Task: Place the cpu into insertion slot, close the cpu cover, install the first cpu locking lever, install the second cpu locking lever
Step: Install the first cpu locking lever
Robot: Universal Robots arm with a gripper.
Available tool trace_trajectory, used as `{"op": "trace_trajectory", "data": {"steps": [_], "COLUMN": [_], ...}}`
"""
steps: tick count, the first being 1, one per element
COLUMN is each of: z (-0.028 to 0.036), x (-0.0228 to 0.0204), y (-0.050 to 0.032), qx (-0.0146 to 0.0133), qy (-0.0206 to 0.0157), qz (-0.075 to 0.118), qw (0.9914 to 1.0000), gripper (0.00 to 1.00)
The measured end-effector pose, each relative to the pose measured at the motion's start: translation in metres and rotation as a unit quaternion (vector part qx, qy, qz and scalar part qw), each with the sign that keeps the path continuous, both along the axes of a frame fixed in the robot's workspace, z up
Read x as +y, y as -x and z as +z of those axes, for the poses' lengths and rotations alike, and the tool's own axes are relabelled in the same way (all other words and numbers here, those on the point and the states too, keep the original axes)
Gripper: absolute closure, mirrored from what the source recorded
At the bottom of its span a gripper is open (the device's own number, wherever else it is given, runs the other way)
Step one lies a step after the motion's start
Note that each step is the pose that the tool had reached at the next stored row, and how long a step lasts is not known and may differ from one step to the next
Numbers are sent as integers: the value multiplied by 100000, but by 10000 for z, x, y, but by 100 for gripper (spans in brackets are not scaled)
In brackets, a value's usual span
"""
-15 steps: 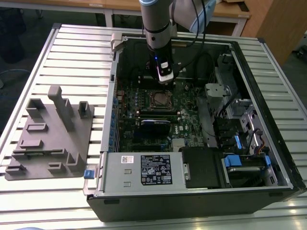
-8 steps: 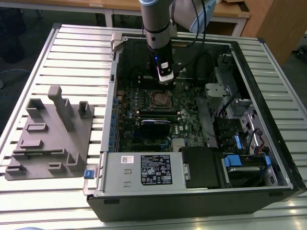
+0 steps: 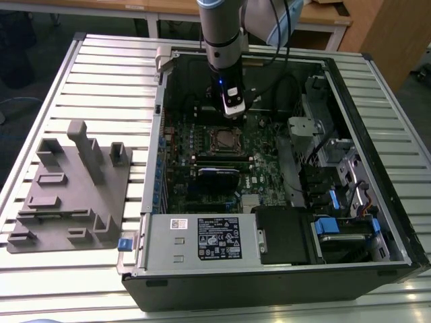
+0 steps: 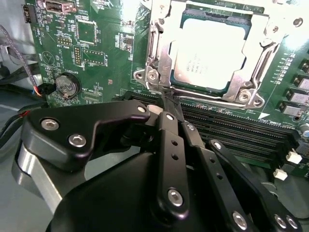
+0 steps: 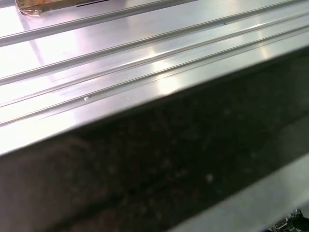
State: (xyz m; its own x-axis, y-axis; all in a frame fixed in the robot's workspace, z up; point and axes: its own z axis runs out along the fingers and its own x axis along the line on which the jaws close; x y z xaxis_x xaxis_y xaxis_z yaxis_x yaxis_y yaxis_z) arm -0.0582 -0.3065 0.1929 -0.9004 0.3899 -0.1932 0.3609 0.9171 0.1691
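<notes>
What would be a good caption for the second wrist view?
Gripper shut beside the covered cpu on the green circuit board.

**Inspector:** Exterior view position?

**Assistant:** High and off the arm, looking steeply down on the open computer case (image 3: 269, 168) lying on the slatted table (image 3: 101, 74). The arm enters at 12 o'clock.

**Inspector:** Second wrist view?

**Assistant:** Very close, looking along the gripper (image 4: 166, 99) onto the green circuit board (image 4: 96, 53), with the insertion slot (image 4: 207, 53) at 12 o'clock.

**Inspector:** First wrist view?

**Assistant:** Close, facing outward across a dark case wall (image 5: 169, 159) to the table slats (image 5: 120, 53).

**Inspector:** Overlap?

**Assistant:** The exterior and second wrist views share the insertion slot (image 3: 224, 140) and surrounding board.
</notes>
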Motion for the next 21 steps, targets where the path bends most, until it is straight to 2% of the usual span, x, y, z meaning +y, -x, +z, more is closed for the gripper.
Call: {"op": "trace_trajectory", "data": {"steps": [6,13,17,21], "z": [-12,17,86,191], "x": [-2,-2,-2,-2], "y": [0,0,0,0], "qx": [-1,-12,-9,0], "qy": [-78,-318,-329,-301], "qz": [4,2,3,9], "qw": [100000,99999,99999,100000], "gripper": [89,89,89,89]}}
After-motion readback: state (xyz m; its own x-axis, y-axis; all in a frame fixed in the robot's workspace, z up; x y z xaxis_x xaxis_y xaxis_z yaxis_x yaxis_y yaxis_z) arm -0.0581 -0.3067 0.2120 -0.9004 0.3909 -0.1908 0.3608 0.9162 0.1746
